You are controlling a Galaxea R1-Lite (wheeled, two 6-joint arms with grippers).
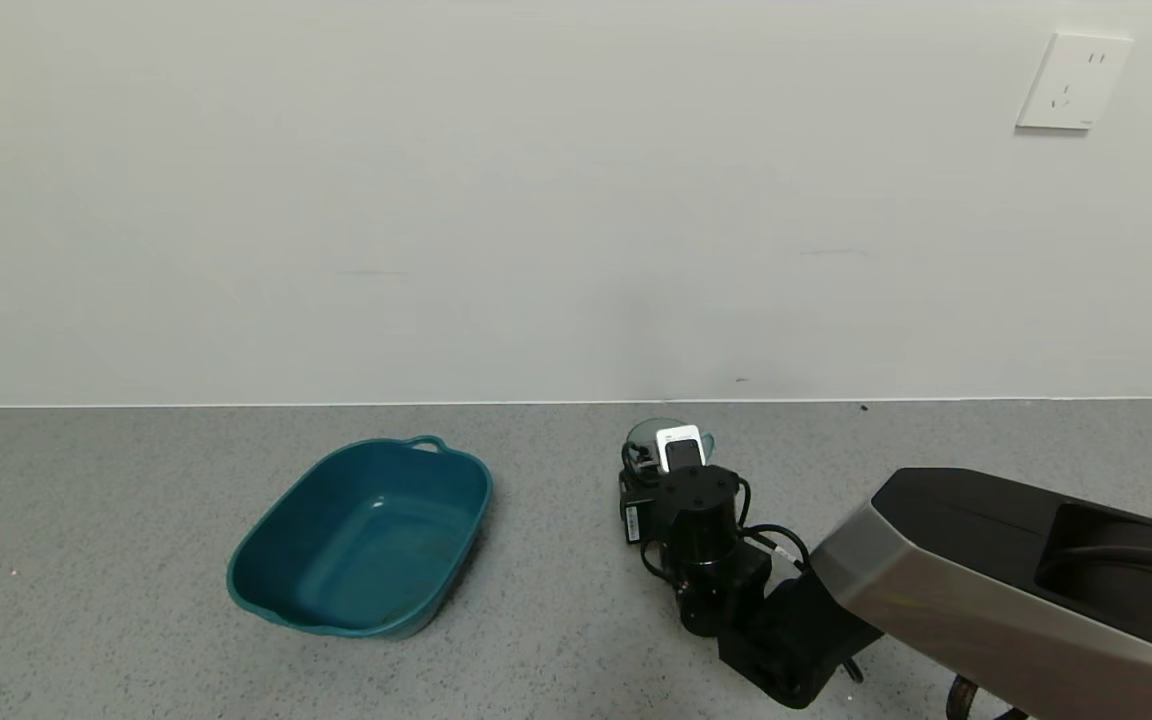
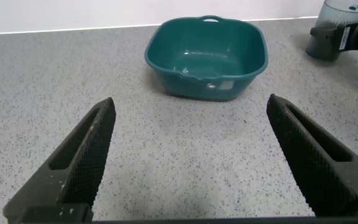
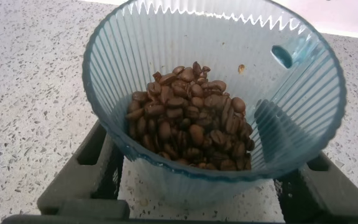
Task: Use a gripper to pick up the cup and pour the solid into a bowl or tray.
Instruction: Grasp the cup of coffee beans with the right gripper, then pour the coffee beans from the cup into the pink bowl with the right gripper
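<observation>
The translucent blue-grey ribbed cup (image 3: 185, 37) stands on the grey speckled counter, holding dark brown beans (image 3: 188, 124). In the head view the cup (image 1: 648, 432) is near the back wall, mostly hidden behind my right gripper (image 1: 664, 458). My right gripper (image 3: 207, 146) is closed on the cup, with one finger (image 3: 98, 162) on each side of the cup's lower body. My left gripper (image 2: 191, 115) is open and empty, well above the counter and facing the tub. The cup also shows far off in the left wrist view (image 2: 335, 25). The pale pink bowl is out of view.
A dark teal rectangular tub (image 1: 336, 510) with handles sits empty to the left of the cup, also seen in the left wrist view (image 2: 207, 59). The white wall runs close behind the cup, with a socket (image 1: 1074, 82) high on the right.
</observation>
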